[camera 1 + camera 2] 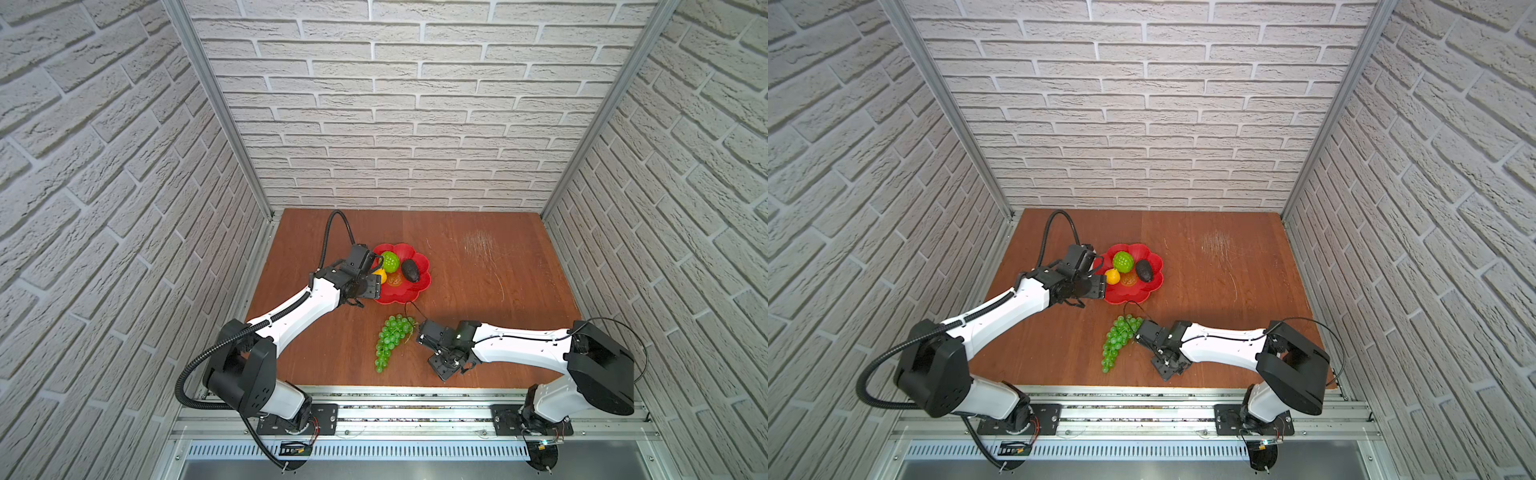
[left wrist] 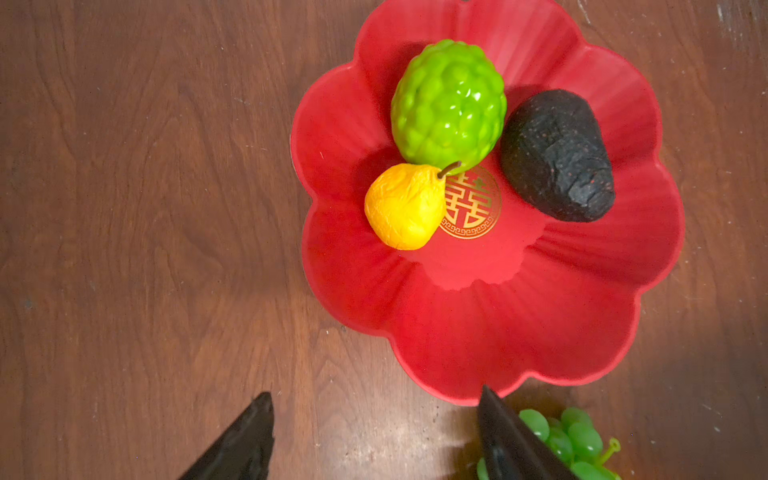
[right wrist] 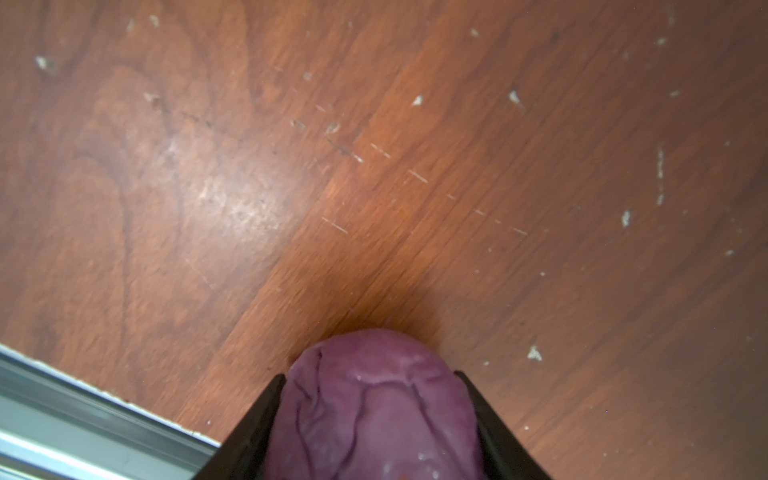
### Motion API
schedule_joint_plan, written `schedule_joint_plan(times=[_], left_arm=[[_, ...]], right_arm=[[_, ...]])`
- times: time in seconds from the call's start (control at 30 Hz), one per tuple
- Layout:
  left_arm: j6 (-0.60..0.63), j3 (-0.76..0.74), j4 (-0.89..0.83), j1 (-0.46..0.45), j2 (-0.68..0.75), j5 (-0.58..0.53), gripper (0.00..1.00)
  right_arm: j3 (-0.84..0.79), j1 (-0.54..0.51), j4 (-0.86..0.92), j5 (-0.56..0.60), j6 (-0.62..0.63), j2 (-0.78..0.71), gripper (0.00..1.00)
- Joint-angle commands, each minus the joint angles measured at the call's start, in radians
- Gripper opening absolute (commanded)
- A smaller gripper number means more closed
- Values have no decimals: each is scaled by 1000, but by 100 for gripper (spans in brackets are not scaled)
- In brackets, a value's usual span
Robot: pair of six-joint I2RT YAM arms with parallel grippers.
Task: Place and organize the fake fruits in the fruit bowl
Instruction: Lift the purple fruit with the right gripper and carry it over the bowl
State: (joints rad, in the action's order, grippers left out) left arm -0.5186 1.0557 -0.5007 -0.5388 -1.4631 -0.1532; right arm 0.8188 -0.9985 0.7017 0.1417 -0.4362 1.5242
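Red and glossy, the fruit bowl already holds three of the five fake fruits. The bumpy green ball sits toward the far side, and the pear touches it and overlaps the edge of the gold emblem. The avocado lies just beside the ball. The near half of the bowl is bare.

Two fruits are left. The grape bunch lies stretched on the wooden table in front of the bowl, close to its near rim but outside it. The purple fruit shows only in the right wrist view, where the right gripper has its fingers pressed against both of its sides, so it appears grasped. Whether it is clear of the table cannot be told.

The left gripper hovers at the bowl's left edge with its jaws spread and nothing between them.

The task looks a little over halfway done. What is left is carrying the purple fruit to the bowl's open half, then fitting in the long grape bunch, which looks likely to be the awkward piece.
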Motion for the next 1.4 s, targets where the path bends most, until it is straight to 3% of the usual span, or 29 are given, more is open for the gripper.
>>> schedule_joint_plan(times=[0.0,0.2,0.43,0.63,0.87,1.13,1.37], left_arm=[[-6,4,23,5,-2,-13,77],[-3,8,25,5,0,-21,77],[6,-6,12,11,37,-45,77],[2,-22,10,27,58,-53,77],[-4,-39,2,37,106,-65,77],[-10,-51,-31,45,132,-73,77],[-17,-54,-43,47,139,-78,77]], right_arm=[[20,2,24,18,13,-23,55],[122,15,122,28,66,-44,46],[331,123,189,-15,194,-21,46],[635,231,162,-74,312,177,46],[921,280,151,-95,376,419,46],[1081,296,141,-128,393,612,46],[1075,297,135,-75,407,656,46]])
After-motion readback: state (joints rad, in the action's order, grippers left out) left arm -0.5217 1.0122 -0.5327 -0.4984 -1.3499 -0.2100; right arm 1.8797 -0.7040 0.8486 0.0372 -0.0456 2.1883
